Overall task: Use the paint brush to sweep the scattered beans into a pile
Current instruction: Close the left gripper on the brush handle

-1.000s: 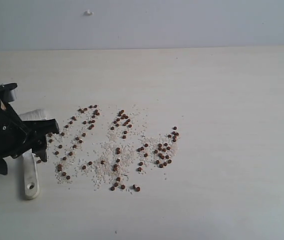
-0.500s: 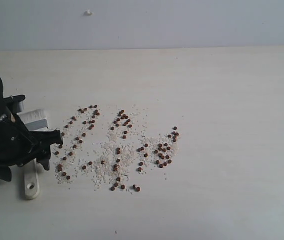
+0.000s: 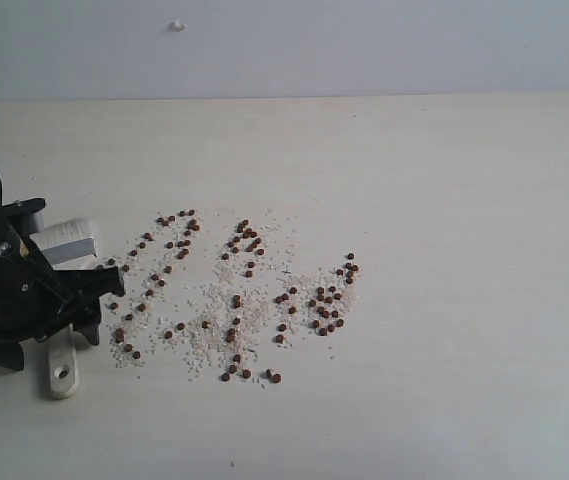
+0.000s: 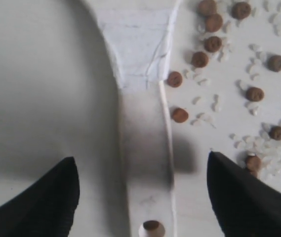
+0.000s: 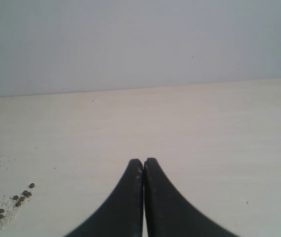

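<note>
Left claw (image 4: 141, 158) spread wide (low); right claw (image 5: 143, 163) closed

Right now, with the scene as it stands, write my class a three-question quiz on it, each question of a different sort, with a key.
1. True or false: the left gripper is clamped shut on the paint brush.
2. The beans lie: A) in one pile; B) scattered among white grains; C) in a bowl.
3. Fill in: the right gripper is ____.
Key: 1 false, its open jaws straddle the handle; 2 B; 3 shut.
</note>
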`<state>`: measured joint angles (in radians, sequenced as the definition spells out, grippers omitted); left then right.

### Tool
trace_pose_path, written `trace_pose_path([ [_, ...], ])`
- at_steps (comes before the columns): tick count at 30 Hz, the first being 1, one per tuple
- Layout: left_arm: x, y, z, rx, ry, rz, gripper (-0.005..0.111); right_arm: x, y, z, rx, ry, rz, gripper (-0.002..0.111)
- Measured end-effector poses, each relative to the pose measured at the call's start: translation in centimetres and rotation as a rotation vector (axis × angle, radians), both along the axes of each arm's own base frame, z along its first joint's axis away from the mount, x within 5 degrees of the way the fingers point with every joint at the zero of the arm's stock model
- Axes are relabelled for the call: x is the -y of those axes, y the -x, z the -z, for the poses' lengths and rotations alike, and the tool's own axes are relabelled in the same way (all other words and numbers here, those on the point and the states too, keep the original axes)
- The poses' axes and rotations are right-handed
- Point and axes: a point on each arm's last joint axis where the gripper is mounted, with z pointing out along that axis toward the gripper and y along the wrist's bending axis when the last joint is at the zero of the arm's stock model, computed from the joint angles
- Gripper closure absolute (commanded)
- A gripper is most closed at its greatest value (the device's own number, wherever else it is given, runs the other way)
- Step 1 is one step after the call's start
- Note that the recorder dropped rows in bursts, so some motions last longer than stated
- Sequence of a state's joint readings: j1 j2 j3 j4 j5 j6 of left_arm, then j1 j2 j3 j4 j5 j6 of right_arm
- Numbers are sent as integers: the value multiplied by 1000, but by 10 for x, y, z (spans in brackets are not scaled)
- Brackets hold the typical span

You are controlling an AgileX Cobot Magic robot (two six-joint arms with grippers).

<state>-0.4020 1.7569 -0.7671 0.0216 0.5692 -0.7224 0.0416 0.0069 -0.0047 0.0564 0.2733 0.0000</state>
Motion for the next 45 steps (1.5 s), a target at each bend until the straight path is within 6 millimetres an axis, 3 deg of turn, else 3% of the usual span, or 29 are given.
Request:
trace_pose_path([
  [45, -2, 2, 8, -44, -30, -20, 40, 0, 0, 0, 0, 0, 0, 108],
])
